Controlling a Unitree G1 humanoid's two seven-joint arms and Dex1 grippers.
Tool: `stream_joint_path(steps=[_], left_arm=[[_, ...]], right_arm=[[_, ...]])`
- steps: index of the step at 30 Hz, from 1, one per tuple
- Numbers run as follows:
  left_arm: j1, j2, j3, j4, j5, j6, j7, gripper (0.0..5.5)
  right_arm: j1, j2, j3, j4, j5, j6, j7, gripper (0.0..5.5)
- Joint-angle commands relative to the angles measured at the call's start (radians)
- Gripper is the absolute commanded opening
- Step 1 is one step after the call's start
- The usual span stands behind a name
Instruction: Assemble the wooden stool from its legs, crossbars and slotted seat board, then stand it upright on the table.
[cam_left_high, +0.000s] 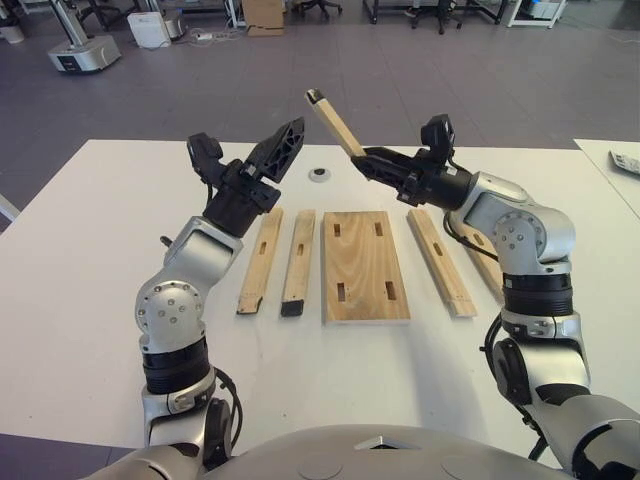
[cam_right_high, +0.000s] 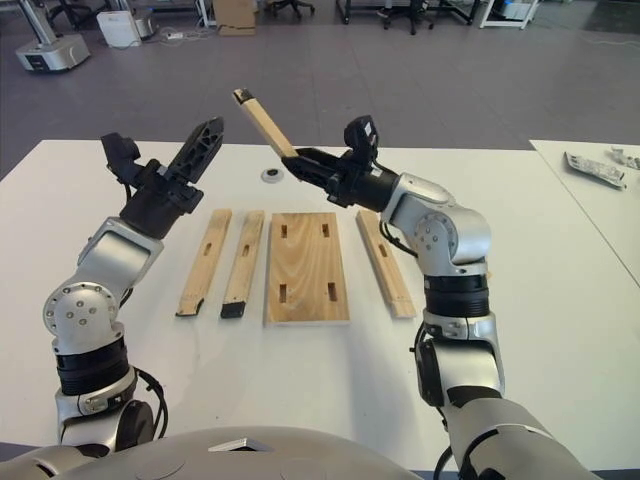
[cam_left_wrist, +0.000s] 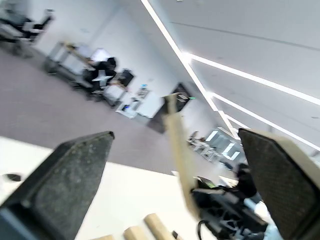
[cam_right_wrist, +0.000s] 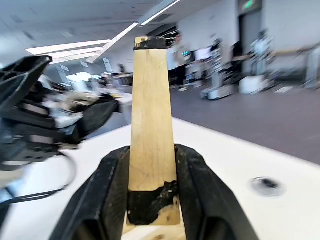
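- The right fingers (cam_right_wrist: 112, 192) are clamped on either side of a wooden crossbar (cam_left_high: 335, 122), near its dark-smeared lower end.
- The crossbar is held in the air above the surface (cam_left_high: 90, 230), slanting up and to the left.
- The left fingers (cam_left_wrist: 70, 170) are spread wide apart and hold nothing, raised just left of the crossbar.
- The slotted board (cam_left_high: 364, 262) lies flat on the surface between the arms.
- An outer stick (cam_left_high: 261, 258) and an inner stick (cam_left_high: 299, 258) lie side by side left of the board.
- A right stick (cam_left_high: 440, 260) lies on the board's other side.
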Motion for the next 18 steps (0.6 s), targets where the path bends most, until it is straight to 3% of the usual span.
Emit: stream_joint_path(steps=[1, 11, 18], left_arm=[[-0.05, 0.092, 0.029, 0.002, -0.065, 0.013, -0.157, 4.58], [-0.073, 0.202, 0.019, 0.078, -0.135, 0.075, -0.313, 4.58], [-0.091, 0.207, 0.025, 0.085, -0.174, 0.086, -0.311, 4.58]], right_arm=[[-0.067, -0.043, -0.044, 0.013, 0.151, 0.19, 0.04, 1.3], [-0.109, -0.059, -0.104, -0.002, 0.406, 0.401, 0.061, 1.3], [-0.047, -0.082, -0.049, -0.07, 0.432, 0.412, 0.069, 1.3]])
